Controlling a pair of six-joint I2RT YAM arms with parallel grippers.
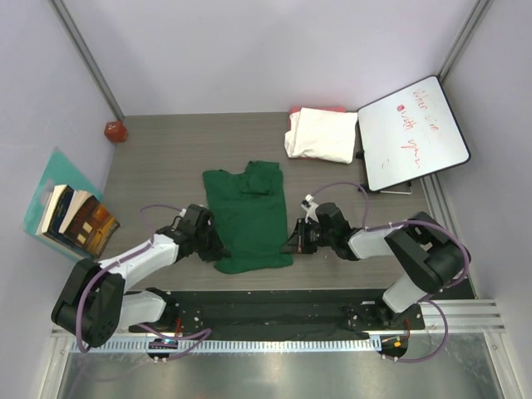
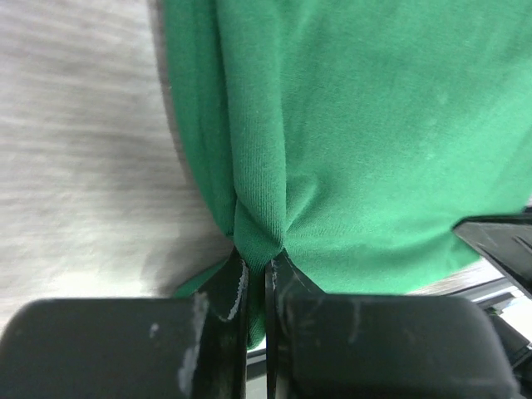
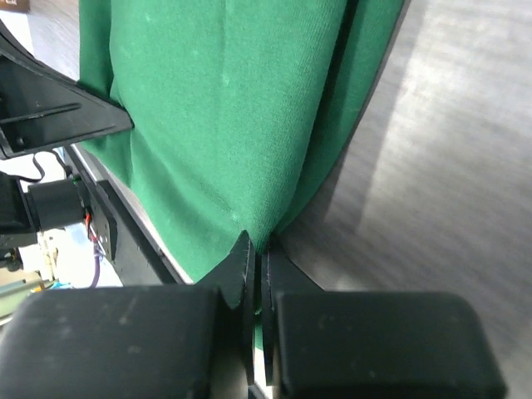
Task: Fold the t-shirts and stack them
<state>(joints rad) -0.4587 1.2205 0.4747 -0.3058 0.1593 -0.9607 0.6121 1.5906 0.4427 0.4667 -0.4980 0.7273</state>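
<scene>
A dark green t-shirt [image 1: 248,218] lies folded lengthwise in the middle of the table, sleeves tucked in. My left gripper [image 1: 218,247] is shut on its near left hem corner; in the left wrist view the green t-shirt [image 2: 349,150] bunches between the closed fingertips of that left gripper [image 2: 258,262]. My right gripper [image 1: 293,243] is shut on the near right hem corner, and the right wrist view shows the green t-shirt [image 3: 233,125] pinched in the right gripper [image 3: 258,253]. A cream-white folded t-shirt [image 1: 322,134] lies at the back, on a red-pink cloth edge [image 1: 317,110].
A whiteboard [image 1: 411,135] with red writing leans at the back right. A small red object [image 1: 115,130] sits in the back left corner. Books [image 1: 76,220] stand on a teal board at the left wall. A black rail [image 1: 274,303] runs along the table's near edge.
</scene>
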